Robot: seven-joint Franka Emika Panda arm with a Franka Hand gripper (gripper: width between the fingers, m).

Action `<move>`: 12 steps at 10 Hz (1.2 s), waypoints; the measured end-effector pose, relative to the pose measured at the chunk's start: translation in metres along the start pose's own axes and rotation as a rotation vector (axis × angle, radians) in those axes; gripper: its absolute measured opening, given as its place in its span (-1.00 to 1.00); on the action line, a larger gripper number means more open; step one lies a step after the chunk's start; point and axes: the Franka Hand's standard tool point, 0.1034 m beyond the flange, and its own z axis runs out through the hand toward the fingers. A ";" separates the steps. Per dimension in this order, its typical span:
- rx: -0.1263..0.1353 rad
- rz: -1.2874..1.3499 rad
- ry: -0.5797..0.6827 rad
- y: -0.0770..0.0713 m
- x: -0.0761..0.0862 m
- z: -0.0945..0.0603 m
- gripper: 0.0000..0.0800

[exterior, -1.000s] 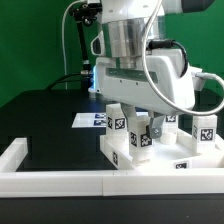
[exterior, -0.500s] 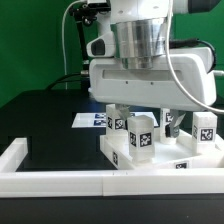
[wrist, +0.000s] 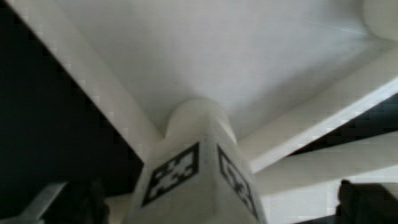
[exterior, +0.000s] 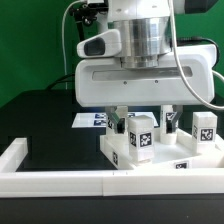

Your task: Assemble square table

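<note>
The square tabletop (exterior: 165,160) is a white slab lying against the front rail. Several white tagged legs stand on it: one at the front (exterior: 140,135), one at the exterior view's right (exterior: 203,127), and others behind. My gripper (exterior: 144,112) hangs straight above the front leg, its wide hand turned broadside to the camera. In the wrist view the leg (wrist: 192,165) rises between my two dark fingertips (wrist: 43,200), with a gap on each side. The jaws are open and hold nothing. The tabletop (wrist: 267,60) fills the wrist view behind the leg.
A long white border rail (exterior: 60,181) runs along the front and turns back at the exterior view's left (exterior: 14,152). The marker board (exterior: 88,120) lies flat on the black table behind the tabletop. Cables hang behind the arm.
The gripper hand has turned about its vertical axis, from angled to broadside. It has stayed above the front leg. The legs and tabletop have not moved.
</note>
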 end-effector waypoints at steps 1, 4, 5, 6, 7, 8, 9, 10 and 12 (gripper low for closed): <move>-0.002 -0.082 0.002 0.001 0.001 -0.001 0.62; -0.003 -0.230 0.014 0.002 0.006 -0.004 0.62; -0.004 -0.277 0.015 0.004 0.006 -0.004 0.62; -0.004 -0.316 0.014 0.005 0.006 -0.003 0.62; -0.004 -0.308 0.014 0.005 0.006 -0.003 0.34; -0.004 -0.307 0.013 0.005 0.006 -0.003 -0.04; -0.004 -0.301 0.013 0.005 0.006 -0.003 -0.04; -0.004 -0.285 0.013 0.005 0.006 -0.003 -0.27; -0.002 -0.265 0.014 0.005 0.006 -0.003 -0.27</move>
